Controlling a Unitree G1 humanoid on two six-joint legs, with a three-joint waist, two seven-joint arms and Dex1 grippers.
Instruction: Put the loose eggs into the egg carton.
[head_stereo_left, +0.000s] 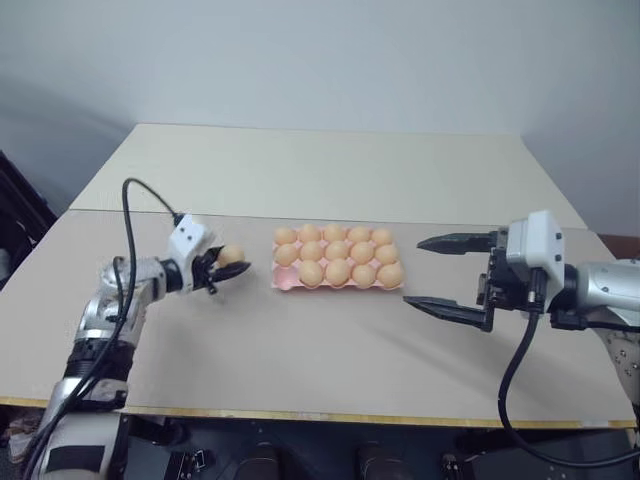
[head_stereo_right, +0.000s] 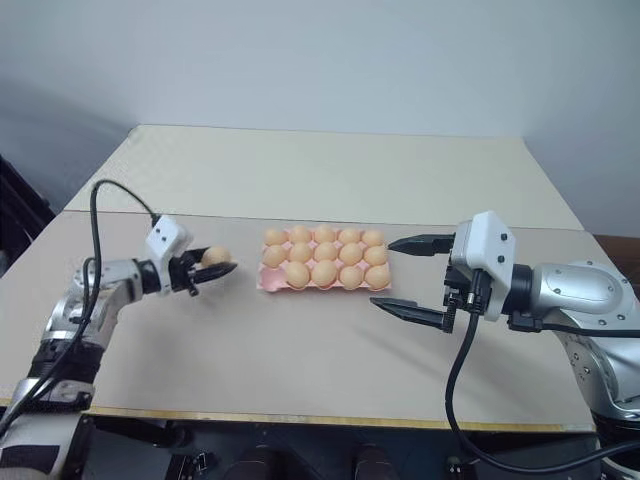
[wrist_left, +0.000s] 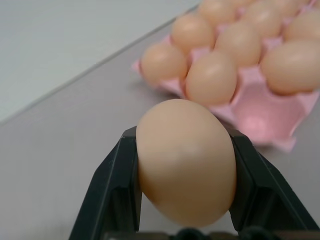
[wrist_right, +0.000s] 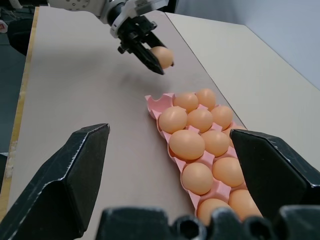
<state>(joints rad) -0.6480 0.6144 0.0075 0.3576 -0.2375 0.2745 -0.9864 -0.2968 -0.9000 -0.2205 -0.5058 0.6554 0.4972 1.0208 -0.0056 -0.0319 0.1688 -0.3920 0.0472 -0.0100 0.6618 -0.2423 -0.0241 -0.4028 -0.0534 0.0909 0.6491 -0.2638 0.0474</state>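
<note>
The left gripper pinches one egg between its two black fingers, the pads pressed against the egg's sides. It holds the egg above the table, just left of the carton and apart from it.

The pink carton lies near the middle of the table, its long side running left to right. Eggs fill nearly every cup: five in the far row, five in the middle row, four in the near row. The near-left corner cup is bare pink; it is the cup nearest the held egg.

The right gripper hangs over the table to the right of the carton, pointing left toward it, fingers spread wide with nothing between them. Its far finger reaches close to the carton's right end; whether the tip is above the tray's edge or just short of it is hard to judge.
</note>
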